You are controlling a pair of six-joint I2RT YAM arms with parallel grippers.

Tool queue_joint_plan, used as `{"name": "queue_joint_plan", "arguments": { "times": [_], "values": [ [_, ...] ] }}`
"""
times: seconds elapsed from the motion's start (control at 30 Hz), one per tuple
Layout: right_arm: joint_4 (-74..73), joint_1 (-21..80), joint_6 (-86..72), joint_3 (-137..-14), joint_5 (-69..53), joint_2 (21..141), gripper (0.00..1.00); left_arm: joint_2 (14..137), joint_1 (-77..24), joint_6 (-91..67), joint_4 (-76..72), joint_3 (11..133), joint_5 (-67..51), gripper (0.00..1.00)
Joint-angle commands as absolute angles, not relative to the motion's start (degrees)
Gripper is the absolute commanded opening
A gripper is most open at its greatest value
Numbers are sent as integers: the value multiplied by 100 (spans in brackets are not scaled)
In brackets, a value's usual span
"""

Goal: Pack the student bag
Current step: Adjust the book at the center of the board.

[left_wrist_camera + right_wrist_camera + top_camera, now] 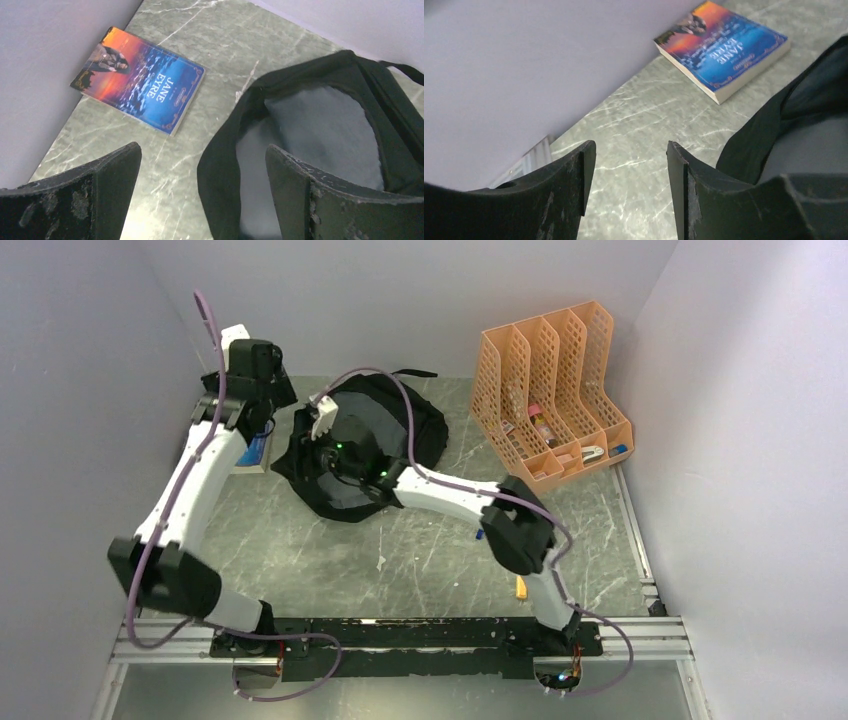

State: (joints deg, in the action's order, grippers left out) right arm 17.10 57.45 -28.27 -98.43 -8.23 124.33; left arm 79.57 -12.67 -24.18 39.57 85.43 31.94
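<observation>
black bag (425, 435) lies open, far back on the counter (430, 560). my left pincer (202, 155) is spread, my right pincer (630, 150) parted, both empty. wrist views show the book (140, 80) cover; only the top view shows the orange organiser (550, 390).

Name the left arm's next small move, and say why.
Probably swing the open left gripper toward the blue-and-orange Jane Eyre paperback to grasp it: it lies flat on the marbled table, outside the soft black fabric backpack, whose mouth gapes.
</observation>
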Motion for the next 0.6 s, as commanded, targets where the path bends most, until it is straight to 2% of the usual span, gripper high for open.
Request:
{"name": "queue_joint_plan", "arguments": {
  "times": [0.0, 0.23, 0.37, 0.57],
  "values": [
    [1846, 5739, -2026, -8927, -1411, 11401, 58, 8986, -771, -2159, 3430, 9026, 2571, 98],
    [1424, 5732, -1352, -7644, -1157, 10312, 58, 10607, -145, -1794, 2933, 10055, 1949, 96],
    [917, 5733, -1423, -7259, -1215, 9952, 58, 11320, 187, -1394, 2645, 10641, 1745, 95],
    [938, 5737, -1664, -6099, -1280, 9187, 58, 12405, 519, -1007, 2699, 11400, 1747, 95]
  ]
}}
